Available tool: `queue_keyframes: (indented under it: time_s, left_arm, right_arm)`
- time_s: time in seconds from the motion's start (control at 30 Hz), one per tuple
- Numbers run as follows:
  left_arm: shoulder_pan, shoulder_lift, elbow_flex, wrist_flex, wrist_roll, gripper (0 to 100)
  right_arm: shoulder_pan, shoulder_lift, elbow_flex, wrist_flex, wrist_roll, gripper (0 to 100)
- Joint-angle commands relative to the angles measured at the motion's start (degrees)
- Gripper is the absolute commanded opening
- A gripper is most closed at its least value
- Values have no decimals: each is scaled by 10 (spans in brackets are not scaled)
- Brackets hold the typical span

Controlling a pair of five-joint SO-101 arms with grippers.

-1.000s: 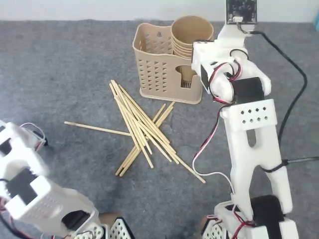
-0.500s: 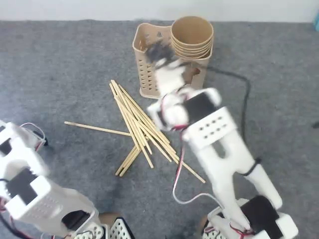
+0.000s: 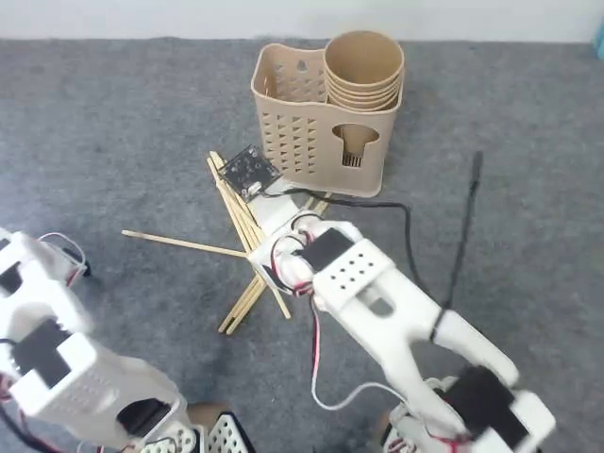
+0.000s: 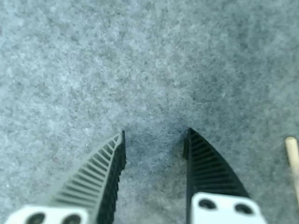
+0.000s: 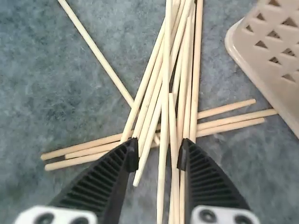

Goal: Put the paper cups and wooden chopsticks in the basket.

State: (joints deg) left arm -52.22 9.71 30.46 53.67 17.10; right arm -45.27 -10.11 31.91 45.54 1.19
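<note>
Left arm point(image 3: 57, 368) sits nearest, jaws spread over bare desk point(image 4: 140, 56). The right arm point(image 3: 377, 302) holds its jaws spread astride a few chopsticks point(image 5: 182, 56), which lie piled just before the basket point(image 3: 302, 142). Lower squarely and pinch the bundle mid-length so it lifts level. Then drop it beside the cups point(image 3: 363, 66) stacked inside.

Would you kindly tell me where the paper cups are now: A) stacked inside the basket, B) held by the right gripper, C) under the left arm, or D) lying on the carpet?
A: the paper cups stand stacked in one end of the basket, while the right gripper is open over the loose chopsticks.
</note>
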Motion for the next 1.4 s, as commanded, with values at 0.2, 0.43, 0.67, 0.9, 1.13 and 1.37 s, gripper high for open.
queue_keyframes:
  time_s: [0.2, 0.43, 0.67, 0.9, 1.13, 1.37]
  left_arm:
    - [6, 4, -9, 4, -6, 195]
    - [6, 4, -9, 4, -6, 195]
    - [5, 4, -9, 4, -6, 195]
    - [5, 4, -9, 4, -6, 195]
    - [5, 4, -9, 4, -6, 195]
    - [5, 4, -9, 4, -6, 195]
  right_arm:
    - [0, 137, -61, -59, 40, 155]
    - [29, 199, -117, -36, 41, 130]
    - [41, 168, -131, 22, 41, 8]
    - [41, 13, -127, 118, 40, 9]
    - [41, -184, -129, 153, 42, 8]
    - [64, -240, -66, 144, 105, 18]
